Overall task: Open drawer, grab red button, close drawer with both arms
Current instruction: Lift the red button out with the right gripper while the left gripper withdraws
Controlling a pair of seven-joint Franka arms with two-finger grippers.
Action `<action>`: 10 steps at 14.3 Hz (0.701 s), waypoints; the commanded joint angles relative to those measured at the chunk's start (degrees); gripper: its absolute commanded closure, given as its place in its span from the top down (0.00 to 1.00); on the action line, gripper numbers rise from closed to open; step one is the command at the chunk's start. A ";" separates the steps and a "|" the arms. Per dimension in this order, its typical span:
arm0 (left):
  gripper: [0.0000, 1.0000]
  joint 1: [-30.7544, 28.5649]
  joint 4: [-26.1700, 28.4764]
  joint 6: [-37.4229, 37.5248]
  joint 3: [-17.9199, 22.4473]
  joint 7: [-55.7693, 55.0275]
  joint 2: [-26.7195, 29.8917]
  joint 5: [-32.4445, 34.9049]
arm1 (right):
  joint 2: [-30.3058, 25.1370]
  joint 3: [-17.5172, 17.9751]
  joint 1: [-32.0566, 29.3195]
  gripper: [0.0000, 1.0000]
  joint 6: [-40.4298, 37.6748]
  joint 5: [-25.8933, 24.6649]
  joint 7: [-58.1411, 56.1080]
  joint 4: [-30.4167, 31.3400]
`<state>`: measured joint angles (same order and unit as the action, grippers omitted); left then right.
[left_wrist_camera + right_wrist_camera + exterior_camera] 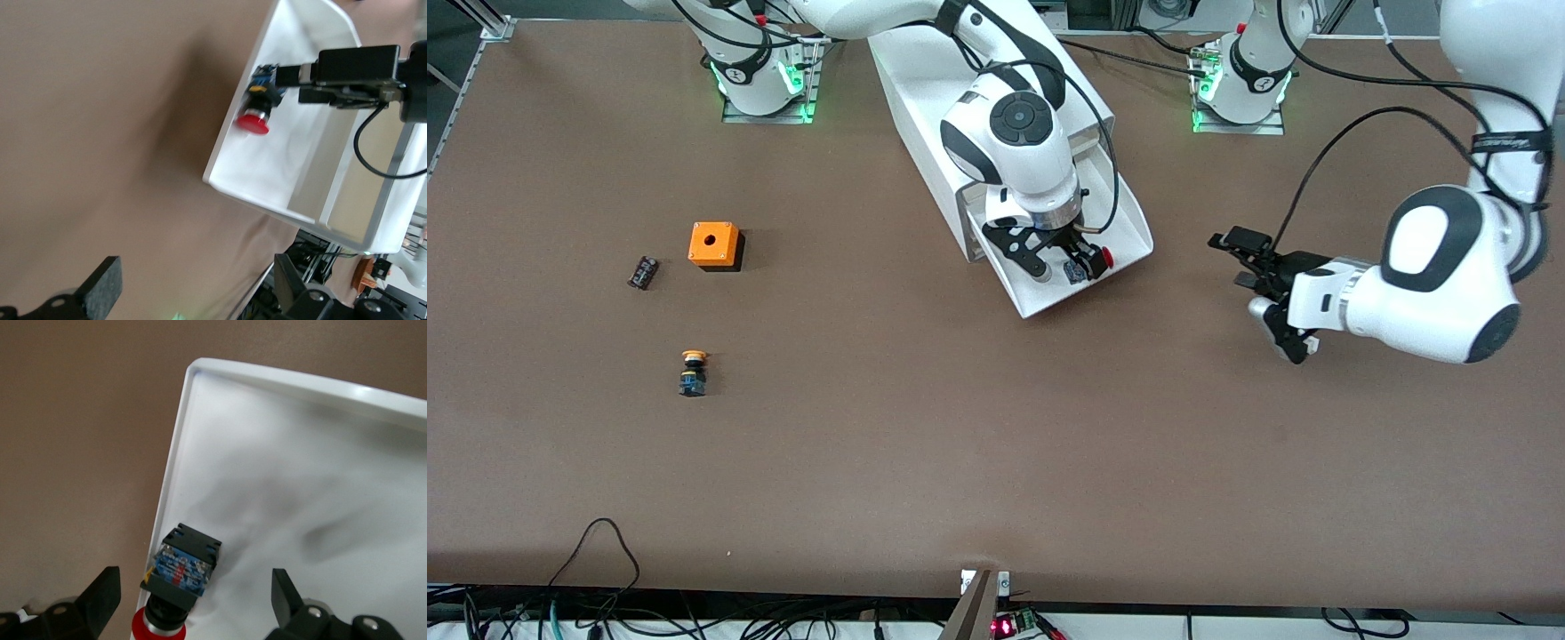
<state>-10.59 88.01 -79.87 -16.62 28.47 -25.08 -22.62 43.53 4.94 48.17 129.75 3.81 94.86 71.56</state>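
Observation:
The white drawer [1129,222] stands pulled out of the white cabinet [925,107]. The red-capped button [1096,261] lies on its side in it, against the front lip. My right gripper [1063,267] is open just above the button, one finger on each side, not touching. The right wrist view shows the button [180,570] between the open fingers of my right gripper [193,603] on the drawer floor [300,487]. My left gripper [1240,280] is open and empty over bare table beside the drawer. Its wrist view [197,287] shows the button [257,107] and the drawer [287,153].
An orange box with a round hole [713,244], a small dark part [643,272] and a yellow-capped button [692,373] lie toward the right arm's end of the table. The right arm's wrist hangs over the drawer's inner part.

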 commanded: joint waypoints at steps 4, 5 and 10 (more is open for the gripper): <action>1.00 0.93 -17.59 12.17 -1.04 -13.69 -0.41 12.84 | 3.50 0.25 -0.18 0.99 -0.11 -0.74 2.88 -5.73; 1.00 1.01 -19.18 13.15 -1.04 -13.87 -0.41 14.78 | 3.58 0.33 -0.18 0.99 -0.02 -0.65 2.96 -5.73; 1.00 1.10 -23.14 13.51 -1.05 -13.70 1.43 24.97 | 4.46 0.42 0.17 0.86 1.82 -0.65 4.72 -5.73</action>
<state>-9.92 67.48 -67.50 -17.51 15.73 -24.00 -1.69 46.35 4.94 48.09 130.79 3.82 97.83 68.02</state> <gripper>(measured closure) 0.000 0.040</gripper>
